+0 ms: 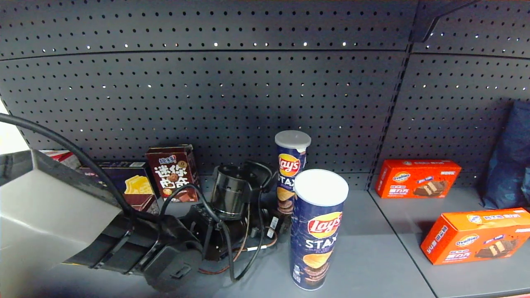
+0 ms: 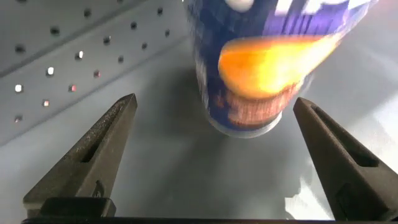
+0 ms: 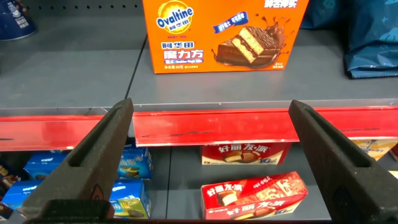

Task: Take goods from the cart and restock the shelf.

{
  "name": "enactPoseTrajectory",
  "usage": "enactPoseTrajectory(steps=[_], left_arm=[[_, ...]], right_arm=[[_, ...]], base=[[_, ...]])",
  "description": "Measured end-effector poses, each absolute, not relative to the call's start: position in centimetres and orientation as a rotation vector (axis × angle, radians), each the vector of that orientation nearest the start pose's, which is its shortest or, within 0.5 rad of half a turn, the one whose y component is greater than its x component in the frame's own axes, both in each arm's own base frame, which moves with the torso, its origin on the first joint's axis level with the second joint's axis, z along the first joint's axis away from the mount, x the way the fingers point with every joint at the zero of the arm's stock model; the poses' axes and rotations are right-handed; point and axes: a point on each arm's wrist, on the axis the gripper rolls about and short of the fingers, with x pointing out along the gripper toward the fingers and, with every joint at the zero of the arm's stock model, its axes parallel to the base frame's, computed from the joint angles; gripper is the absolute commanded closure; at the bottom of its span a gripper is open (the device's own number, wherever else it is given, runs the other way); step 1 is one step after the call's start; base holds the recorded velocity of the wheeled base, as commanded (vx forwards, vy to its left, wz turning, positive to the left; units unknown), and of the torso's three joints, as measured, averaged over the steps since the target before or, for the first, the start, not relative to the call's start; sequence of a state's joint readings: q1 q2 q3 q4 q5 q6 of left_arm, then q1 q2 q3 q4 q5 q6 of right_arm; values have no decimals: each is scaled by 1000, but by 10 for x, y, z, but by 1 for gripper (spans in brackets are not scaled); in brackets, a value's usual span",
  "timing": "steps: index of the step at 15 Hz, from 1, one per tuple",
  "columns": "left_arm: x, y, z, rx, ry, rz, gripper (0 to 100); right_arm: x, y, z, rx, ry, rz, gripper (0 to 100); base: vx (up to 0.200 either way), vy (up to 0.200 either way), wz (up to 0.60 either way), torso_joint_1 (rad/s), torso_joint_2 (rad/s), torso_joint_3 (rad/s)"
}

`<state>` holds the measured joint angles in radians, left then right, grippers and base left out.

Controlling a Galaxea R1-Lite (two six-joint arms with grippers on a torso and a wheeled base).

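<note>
Well, the left gripper (image 2: 214, 102) is wide open close to the chip can (image 2: 249, 74); it looks light, stiff, slippery (grab its middle gently).

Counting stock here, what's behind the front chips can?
Another chips can stands upright behind the front can, before the pegboard. The front can covers part of its lower end, but the base can be seen in the left wrist view.

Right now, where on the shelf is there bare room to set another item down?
Bare shelf runs between the front chip can and the near orange box, and back between the rear can and the rear orange box. The left side is crowded: left tool, brown box, purple box.
</note>
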<state>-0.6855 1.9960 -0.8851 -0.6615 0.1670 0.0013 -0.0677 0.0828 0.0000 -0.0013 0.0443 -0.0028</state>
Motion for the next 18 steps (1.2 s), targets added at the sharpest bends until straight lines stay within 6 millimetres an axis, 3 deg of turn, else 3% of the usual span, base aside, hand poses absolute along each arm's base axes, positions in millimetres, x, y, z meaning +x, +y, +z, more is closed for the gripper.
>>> enactPoseTrajectory(steps=[6, 18], left_arm=[[271, -208, 111, 186, 420, -490, 0], [285, -218, 118, 166, 382, -490, 0]], right_arm=[[-16, 2, 77, 2, 81, -23, 0], [-16, 2, 77, 2, 81, -23, 0]], base=[[0, 0, 0, 0, 0, 0], [0, 0, 0, 0, 0, 0]])
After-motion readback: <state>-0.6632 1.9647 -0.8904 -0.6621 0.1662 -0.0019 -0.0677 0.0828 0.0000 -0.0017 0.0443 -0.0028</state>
